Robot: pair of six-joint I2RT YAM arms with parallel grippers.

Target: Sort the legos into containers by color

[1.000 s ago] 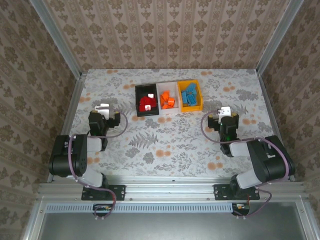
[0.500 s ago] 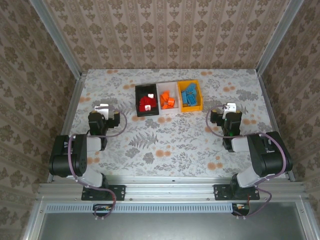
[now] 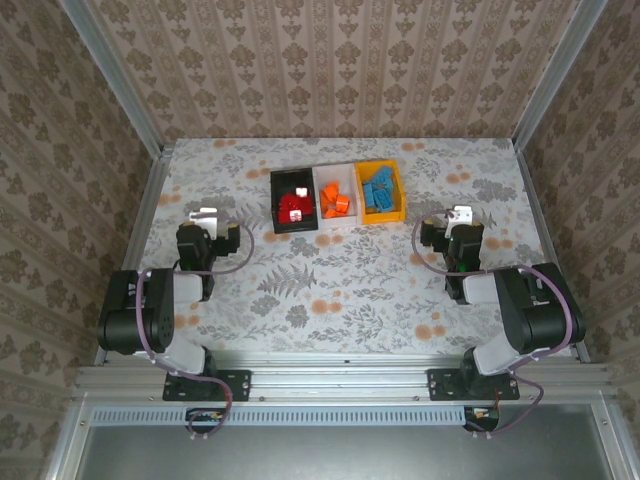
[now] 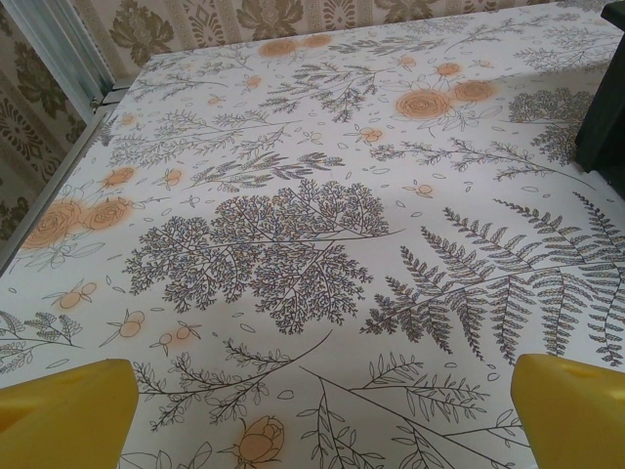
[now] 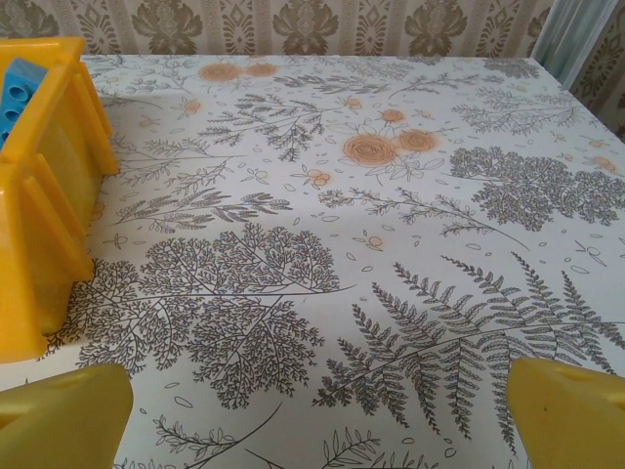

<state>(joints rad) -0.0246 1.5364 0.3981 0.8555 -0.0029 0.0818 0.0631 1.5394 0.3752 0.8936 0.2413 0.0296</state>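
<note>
Legos (image 3: 338, 200) all lie inside the 3 joined containers (image 3: 337, 170), which stand near the middle of the desk's (image 3: 330, 290) far edge. Red ones are in the black bin (image 3: 275, 200), orange ones in the white bin (image 3: 320, 205), and blue ones in the yellow bin (image 3: 402, 195). I see no loose brick on the patterned desk.

Over the last second the right arm has shifted only slightly toward the right edge, and it has sat unmoved for the last half second. The left arm has not shifted at all. With every brick in a bin by color and both arms parked near their bases, the sorting looks finished.

The right end effector (image 5: 317, 415) has its fingers (image 5: 566, 410) spread wide. It holds nothing and hangs over bare desk just beside the yellow bin's wall, where 1 blue lego (image 5: 20, 83) peeks over the rim. The left end effector (image 4: 317, 415) is equally wide apart, empty and touching nothing.
</note>
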